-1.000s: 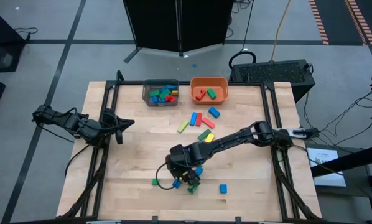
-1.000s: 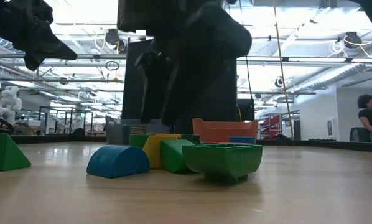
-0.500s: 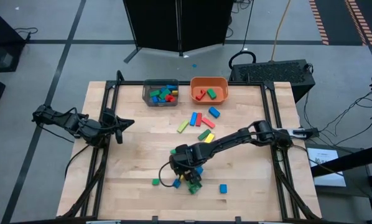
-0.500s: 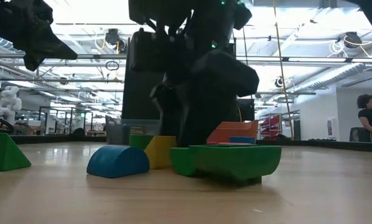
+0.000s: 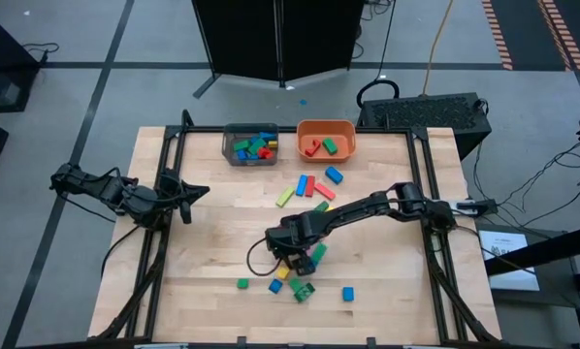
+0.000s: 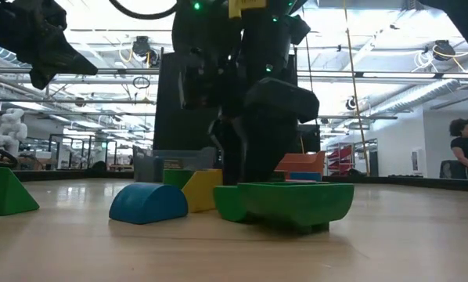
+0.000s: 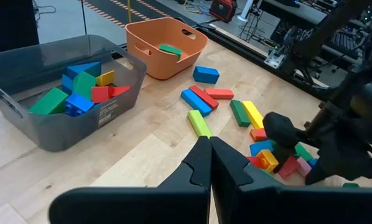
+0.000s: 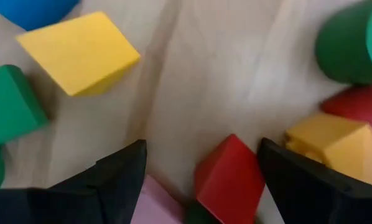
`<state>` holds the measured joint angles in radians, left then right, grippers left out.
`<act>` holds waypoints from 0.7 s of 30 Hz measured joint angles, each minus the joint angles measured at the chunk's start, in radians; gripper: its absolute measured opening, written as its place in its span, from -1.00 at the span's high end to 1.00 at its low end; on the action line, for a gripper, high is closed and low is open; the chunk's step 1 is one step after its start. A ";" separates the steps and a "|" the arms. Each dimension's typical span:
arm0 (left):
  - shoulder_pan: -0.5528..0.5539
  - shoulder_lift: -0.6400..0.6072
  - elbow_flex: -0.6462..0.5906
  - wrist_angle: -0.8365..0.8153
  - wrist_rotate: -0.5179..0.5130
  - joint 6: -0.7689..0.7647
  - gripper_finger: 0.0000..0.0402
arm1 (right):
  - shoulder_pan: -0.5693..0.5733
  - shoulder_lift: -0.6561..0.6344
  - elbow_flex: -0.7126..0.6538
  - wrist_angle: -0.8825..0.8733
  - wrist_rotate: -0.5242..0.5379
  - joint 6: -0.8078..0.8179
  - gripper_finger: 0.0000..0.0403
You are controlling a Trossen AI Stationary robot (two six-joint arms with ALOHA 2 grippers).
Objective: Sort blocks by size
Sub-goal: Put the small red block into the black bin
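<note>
Coloured blocks lie loose on the wooden table: several bars (image 5: 307, 187) near the middle and a cluster (image 5: 298, 281) toward the near edge. My right gripper (image 5: 292, 260) points down over that cluster, open. In the right wrist view its fingers (image 8: 120, 177) stand on either side of a red block (image 8: 231, 175), with a pink block (image 8: 161, 205) beside it, both lying on the table. A yellow block (image 8: 80, 53) lies farther off. My left gripper (image 7: 209, 163) waits shut at the table's left edge, holding nothing.
A grey bin (image 5: 250, 145) and an orange bin (image 5: 326, 139), both with blocks inside, stand at the far edge. A blue cube (image 5: 348, 293) and a small green block (image 5: 241, 283) lie apart near the front. A big green block (image 6: 297, 204) and a blue half-round (image 6: 148, 204) lie before the low camera.
My right gripper has sunk toward the table and shifted a little toward the far edge, rolling its wrist, while staying open. The big green block near the low camera has turned about on the table.
</note>
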<state>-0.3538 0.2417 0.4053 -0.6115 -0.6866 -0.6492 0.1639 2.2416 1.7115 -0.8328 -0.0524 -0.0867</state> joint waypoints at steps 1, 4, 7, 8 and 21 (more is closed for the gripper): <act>0.000 0.000 0.000 0.000 -0.003 0.000 1.00 | -0.004 0.000 0.000 -0.005 0.000 0.006 -0.49; 0.000 0.000 0.000 0.000 -0.010 0.000 1.00 | -0.015 -0.001 0.000 -0.012 0.000 0.033 -0.49; 0.000 0.000 0.000 0.000 -0.012 0.000 1.00 | -0.021 -0.001 0.000 -0.027 0.022 0.073 -0.49; 0.000 0.000 0.000 0.000 -0.012 0.000 1.00 | -0.023 -0.001 0.000 -0.036 0.036 0.092 -0.49; 0.000 0.000 0.000 0.000 -0.012 0.001 1.00 | -0.032 -0.002 0.000 -0.064 0.056 0.431 -0.49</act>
<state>-0.3539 0.2419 0.4053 -0.6116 -0.6984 -0.6487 0.1322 2.2398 1.7119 -0.8972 0.0032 0.3443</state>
